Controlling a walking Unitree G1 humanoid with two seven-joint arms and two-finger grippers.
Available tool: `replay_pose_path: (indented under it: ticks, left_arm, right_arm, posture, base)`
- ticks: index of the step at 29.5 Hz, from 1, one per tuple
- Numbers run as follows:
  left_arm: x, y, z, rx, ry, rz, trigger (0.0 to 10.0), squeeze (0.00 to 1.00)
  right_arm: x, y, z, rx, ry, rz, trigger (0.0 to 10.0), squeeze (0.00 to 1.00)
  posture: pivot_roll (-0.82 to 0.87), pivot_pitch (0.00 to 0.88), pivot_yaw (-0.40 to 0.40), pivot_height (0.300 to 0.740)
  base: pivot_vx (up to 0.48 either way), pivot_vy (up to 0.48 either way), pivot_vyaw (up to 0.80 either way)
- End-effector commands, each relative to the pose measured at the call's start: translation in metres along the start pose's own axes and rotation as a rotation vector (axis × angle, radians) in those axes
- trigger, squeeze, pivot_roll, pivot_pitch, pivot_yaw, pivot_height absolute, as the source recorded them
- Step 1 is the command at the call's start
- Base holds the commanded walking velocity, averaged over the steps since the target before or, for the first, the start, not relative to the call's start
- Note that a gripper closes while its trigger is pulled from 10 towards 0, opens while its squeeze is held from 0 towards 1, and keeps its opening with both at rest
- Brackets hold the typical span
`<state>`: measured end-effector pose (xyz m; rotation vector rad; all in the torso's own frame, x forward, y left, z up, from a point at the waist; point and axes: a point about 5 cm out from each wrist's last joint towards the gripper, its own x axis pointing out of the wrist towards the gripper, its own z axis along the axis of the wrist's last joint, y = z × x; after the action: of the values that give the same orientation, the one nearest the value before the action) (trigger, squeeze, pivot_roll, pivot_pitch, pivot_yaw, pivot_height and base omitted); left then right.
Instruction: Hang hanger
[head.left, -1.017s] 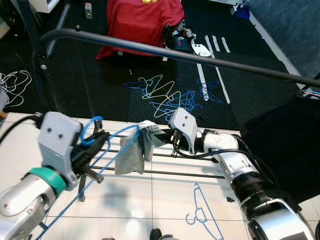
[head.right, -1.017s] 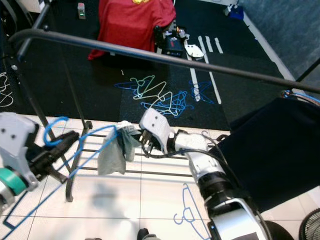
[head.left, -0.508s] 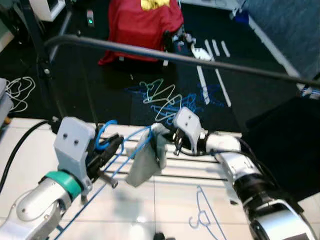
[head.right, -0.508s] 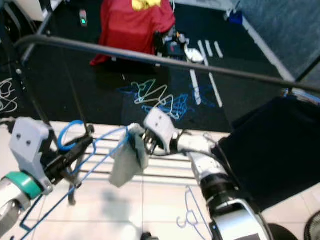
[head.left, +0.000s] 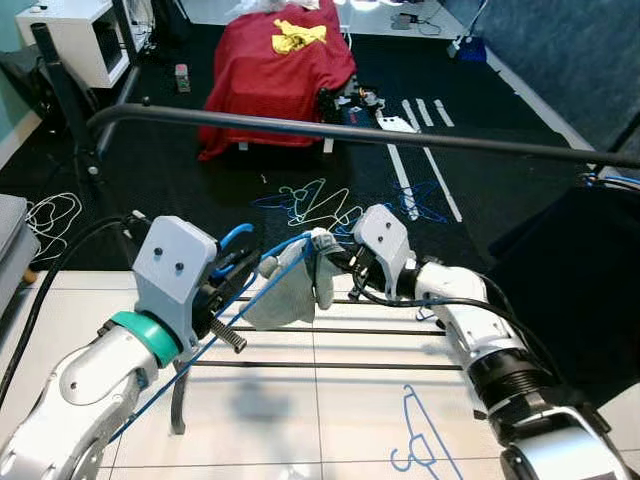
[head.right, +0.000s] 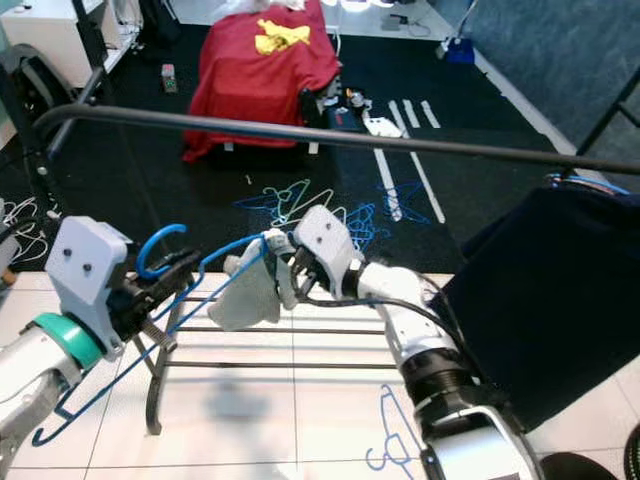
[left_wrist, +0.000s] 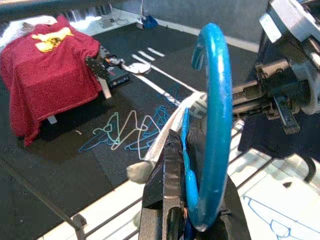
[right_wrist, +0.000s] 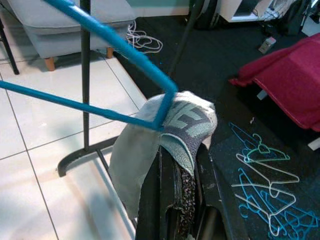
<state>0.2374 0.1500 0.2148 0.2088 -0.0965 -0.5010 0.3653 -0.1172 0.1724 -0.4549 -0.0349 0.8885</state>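
Note:
A blue wire hanger (head.left: 290, 245) is held by its neck in my left gripper (head.left: 238, 270), which is shut on it; the hook (left_wrist: 212, 100) stands up just past the fingers (left_wrist: 167, 200). A grey knitted garment (head.left: 290, 295) is draped over the hanger's far shoulder. My right gripper (head.left: 335, 258) is shut on that garment (right_wrist: 185, 120) where it wraps the hanger's corner. The black clothes rail (head.left: 380, 132) runs across above and beyond both grippers, and the hook is below it.
A dark blue garment (head.left: 570, 270) hangs at the right end of the rail. Below are the rack's low bars (head.left: 330, 365), and one blue hanger (head.left: 420, 440) lies on the tiles. Several loose hangers (head.left: 330, 205) lie on the dark carpet before a red-draped object (head.left: 275, 60).
Both grippers have lifted the hanger and garment up and to the right, closer to the rail. The camera has also tilted up, showing more of the room.

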Motion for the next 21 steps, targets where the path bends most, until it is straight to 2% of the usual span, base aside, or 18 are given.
replay_pose_path:
  ticks: [1, 3, 9, 11, 12, 13, 15, 16, 17, 19, 20, 21]
  left_arm:
    - [-0.004, -0.002, 0.002, -0.003, -0.007, -0.019, 10.0, 0.00]
    - [-0.010, 0.000, 0.005, -0.007, -0.007, -0.012, 10.0, 0.00]
    - [-0.010, 0.005, 0.006, -0.016, -0.017, 0.028, 10.0, 0.00]
    - [-0.007, 0.010, 0.003, -0.007, -0.020, 0.094, 10.0, 0.00]
    - [-0.007, 0.011, 0.001, 0.005, -0.015, 0.121, 10.0, 0.00]
    - [-0.007, 0.011, 0.001, 0.005, -0.015, 0.121, 10.0, 0.00]
    - [-0.010, 0.012, 0.000, 0.005, -0.006, 0.146, 10.0, 0.00]
    - [-0.010, 0.012, 0.000, 0.005, -0.006, 0.146, 10.0, 0.00]
    - [-0.013, 0.011, -0.001, -0.008, 0.005, 0.132, 10.0, 0.00]
    - [-0.019, 0.009, -0.004, -0.083, 0.033, 0.089, 10.0, 0.00]
    - [-0.019, 0.009, -0.004, -0.083, 0.033, 0.089, 10.0, 0.00]
    - [-0.021, 0.008, -0.004, -0.127, 0.043, 0.062, 10.0, 0.00]
  right_arm:
    - [-0.001, -0.002, 0.001, -0.015, 0.005, -0.002, 10.0, 0.00]
    - [0.000, -0.012, 0.013, -0.028, -0.022, -0.029, 10.0, 0.00]
    - [-0.001, -0.016, 0.025, -0.010, -0.075, -0.021, 10.0, 0.00]
    - [-0.005, -0.010, 0.039, 0.036, -0.158, 0.071, 10.0, 0.00]
    - [-0.009, -0.005, 0.041, 0.030, -0.166, 0.122, 10.0, 0.00]
    - [-0.009, -0.005, 0.041, 0.030, -0.166, 0.122, 10.0, 0.00]
    - [-0.014, 0.000, 0.034, -0.031, -0.117, 0.145, 10.0, 0.00]
    - [-0.014, 0.000, 0.034, -0.031, -0.117, 0.145, 10.0, 0.00]
    - [-0.017, -0.004, 0.026, -0.067, -0.066, 0.102, 10.0, 0.00]
    - [-0.023, -0.012, 0.010, -0.155, 0.021, 0.039, 10.0, 0.00]
    - [-0.023, -0.012, 0.010, -0.155, 0.021, 0.039, 10.0, 0.00]
    - [-0.025, -0.015, 0.005, -0.192, 0.059, 0.014, 10.0, 0.00]
  posture:
    - [0.04, 0.009, 0.034, 0.740]
    - [0.04, 0.023, 0.043, 0.740]
    - [0.03, 0.028, 0.045, 0.740]
    - [0.02, 0.042, 0.049, 0.740]
    - [0.02, 0.049, 0.050, 0.740]
    - [0.02, 0.049, 0.050, 0.740]
    - [0.02, 0.057, 0.053, 0.740]
    - [0.02, 0.057, 0.053, 0.740]
    - [0.02, 0.071, 0.056, 0.740]
    - [0.03, 0.078, 0.057, 0.740]
    - [0.03, 0.078, 0.057, 0.740]
    - [0.03, 0.080, 0.055, 0.740]
  base:
    - [0.000, 0.000, 0.00]
    - [0.000, 0.000, 0.00]
    - [0.000, 0.000, 0.00]
    - [0.000, 0.000, 0.00]
    - [0.000, 0.000, 0.00]
    - [0.000, 0.000, 0.00]
    - [0.000, 0.000, 0.00]
    - [0.000, 0.000, 0.00]
    - [0.000, 0.000, 0.00]
    - [0.000, 0.000, 0.00]
    - [0.000, 0.000, 0.00]
    - [0.000, 0.000, 0.00]
